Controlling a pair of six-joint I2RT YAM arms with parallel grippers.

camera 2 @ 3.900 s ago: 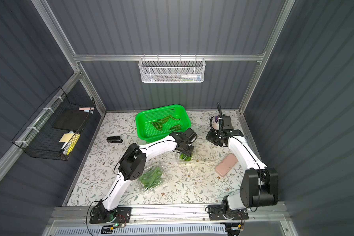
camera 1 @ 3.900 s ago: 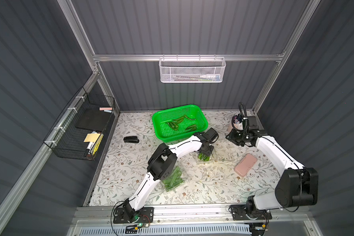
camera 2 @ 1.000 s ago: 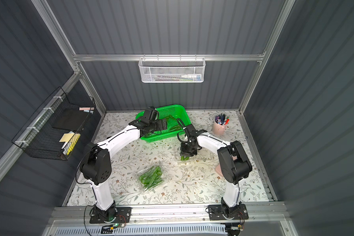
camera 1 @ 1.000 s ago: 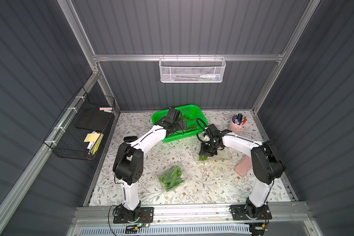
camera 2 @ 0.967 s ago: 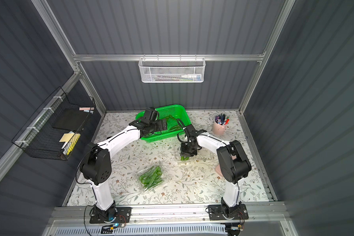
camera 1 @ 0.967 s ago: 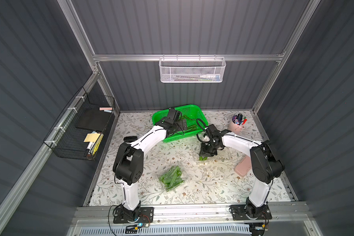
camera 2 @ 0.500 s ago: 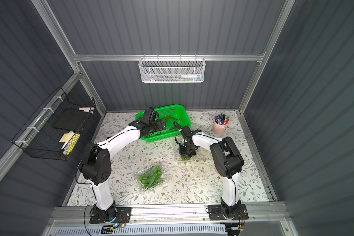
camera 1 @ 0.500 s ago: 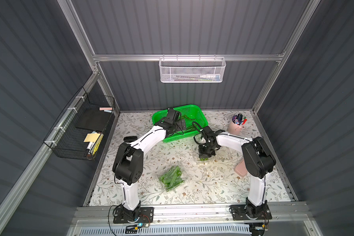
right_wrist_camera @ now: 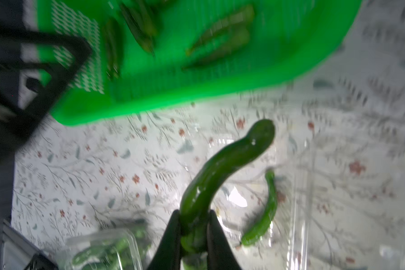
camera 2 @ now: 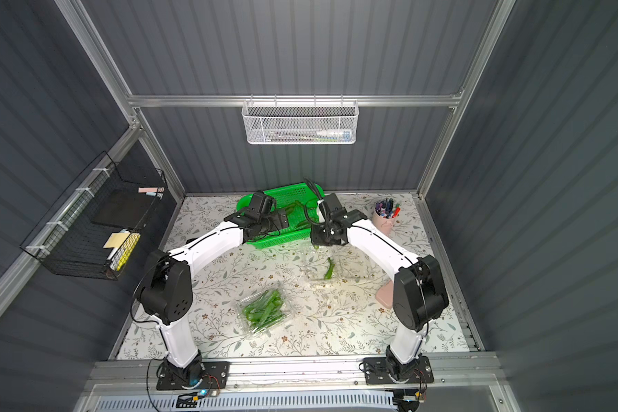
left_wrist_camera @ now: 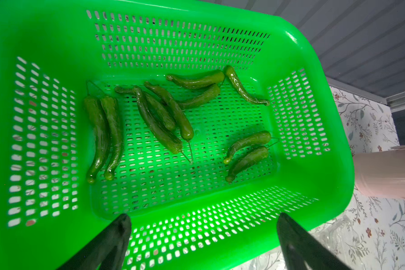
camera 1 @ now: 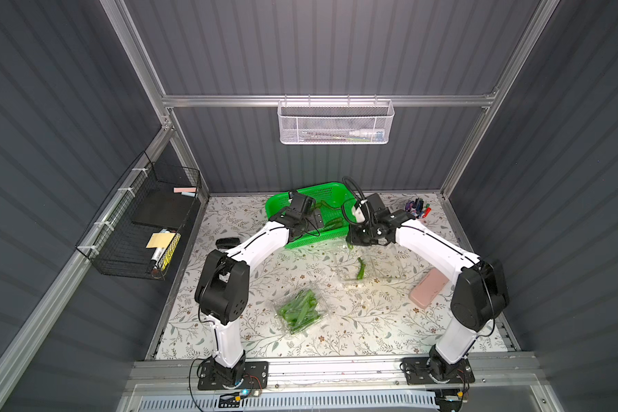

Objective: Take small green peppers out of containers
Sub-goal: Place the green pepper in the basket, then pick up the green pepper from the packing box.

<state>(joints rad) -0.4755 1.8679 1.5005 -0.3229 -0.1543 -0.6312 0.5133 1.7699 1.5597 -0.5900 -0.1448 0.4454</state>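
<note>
My right gripper (right_wrist_camera: 193, 217) is shut on a small green pepper (right_wrist_camera: 227, 159) and hangs by the front right corner of the green basket (camera 1: 302, 242), above the table. Below it lies an open clear container (camera 1: 386, 264) holding one pepper (camera 1: 360, 268). A second container (camera 1: 300, 312), closed and full of peppers, lies nearer the front. My left gripper (left_wrist_camera: 202, 217) stands open over the basket's near wall, with nothing between its fingers. Several peppers (left_wrist_camera: 159, 117) lie on the basket's floor.
A pink cup of pens (camera 1: 416, 210) stands at the back right. A pink block (camera 1: 428, 288) lies right of the open container. A small black object (camera 1: 227, 243) lies at the table's left edge. Wire baskets hang on the left and back walls.
My right gripper has lifted out of the open container with a pepper in it and moved toward the green basket. The left arm has stayed over the basket.
</note>
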